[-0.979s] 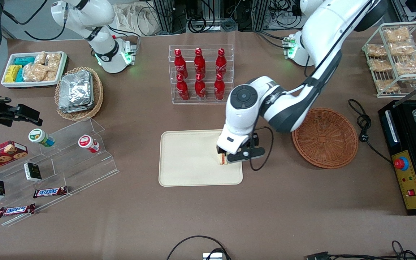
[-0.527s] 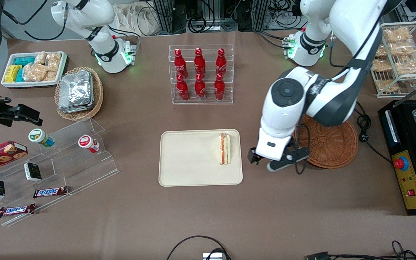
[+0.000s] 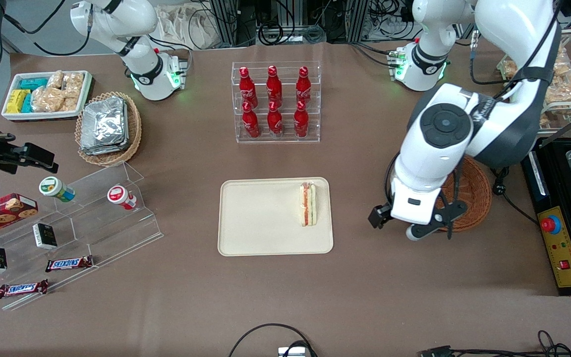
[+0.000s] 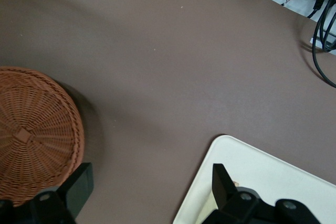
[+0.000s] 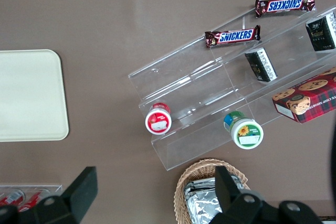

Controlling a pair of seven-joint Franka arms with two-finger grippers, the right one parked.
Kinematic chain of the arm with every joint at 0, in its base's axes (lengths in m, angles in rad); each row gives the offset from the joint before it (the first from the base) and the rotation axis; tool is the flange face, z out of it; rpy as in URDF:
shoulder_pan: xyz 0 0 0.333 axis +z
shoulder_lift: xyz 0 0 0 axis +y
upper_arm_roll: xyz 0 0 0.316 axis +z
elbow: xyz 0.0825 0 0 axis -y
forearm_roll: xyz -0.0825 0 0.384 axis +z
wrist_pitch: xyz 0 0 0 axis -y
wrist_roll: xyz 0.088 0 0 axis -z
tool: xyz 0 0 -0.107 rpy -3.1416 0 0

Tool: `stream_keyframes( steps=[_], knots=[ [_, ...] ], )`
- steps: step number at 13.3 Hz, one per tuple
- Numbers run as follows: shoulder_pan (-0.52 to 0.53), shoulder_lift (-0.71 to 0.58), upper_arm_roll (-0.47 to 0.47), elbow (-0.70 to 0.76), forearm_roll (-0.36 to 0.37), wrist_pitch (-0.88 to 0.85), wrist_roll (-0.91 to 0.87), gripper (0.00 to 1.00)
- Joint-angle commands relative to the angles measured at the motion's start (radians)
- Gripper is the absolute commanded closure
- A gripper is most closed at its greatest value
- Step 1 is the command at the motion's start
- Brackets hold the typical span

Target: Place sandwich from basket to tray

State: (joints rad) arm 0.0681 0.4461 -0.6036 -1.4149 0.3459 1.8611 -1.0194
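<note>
Front view shows the sandwich [image 3: 308, 204] lying on the tray [image 3: 260, 218], close to the tray's edge that faces the working arm's end of the table, standing on its long side with the filling stripes showing. The basket [image 3: 471, 198] sits well apart from the tray toward the working arm's end and, as far as its visible part shows, holds nothing, though the arm covers much of it. By this reckoning the transfer itself looks done; what seems left is only for the arm to clear away. The gripper [image 3: 398, 225] hangs above the bare table between tray and basket, nearer the basket's rim, touching neither. Left wrist view looks down past the two dark fingers [image 4: 223, 184], which stand widely spread with only brown tablecloth between them: the pincer is released and carries nothing. In the same view the basket [image 4: 37, 135] shows an empty woven floor, and a rounded corner of the tray [image 4: 262, 171] lies just beside one finger; the sandwich cannot be picked out with any certainty here. Right wrist view takes in a plain corner of the tray [image 5: 31, 95] with no sandwich on that part, next to a clear stepped stand [image 5: 210, 93] with chocolate bars and small jars.
</note>
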Motion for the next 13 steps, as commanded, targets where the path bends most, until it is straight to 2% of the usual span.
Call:
stream_keyframes(
  steps=[1, 4, 6, 11, 13],
  knots=[
    [0.058, -0.079, 0.01, 0.011, -0.097, -0.071, 0.176, 0.0],
    [0.045, -0.194, 0.169, -0.034, -0.226, -0.132, 0.425, 0.0],
    [0.044, -0.254, 0.25, -0.068, -0.272, -0.173, 0.568, 0.0],
    [0.0, -0.363, 0.41, -0.131, -0.292, -0.21, 0.813, 0.0],
    [-0.005, -0.406, 0.439, -0.15, -0.292, -0.246, 0.889, 0.0]
  ],
)
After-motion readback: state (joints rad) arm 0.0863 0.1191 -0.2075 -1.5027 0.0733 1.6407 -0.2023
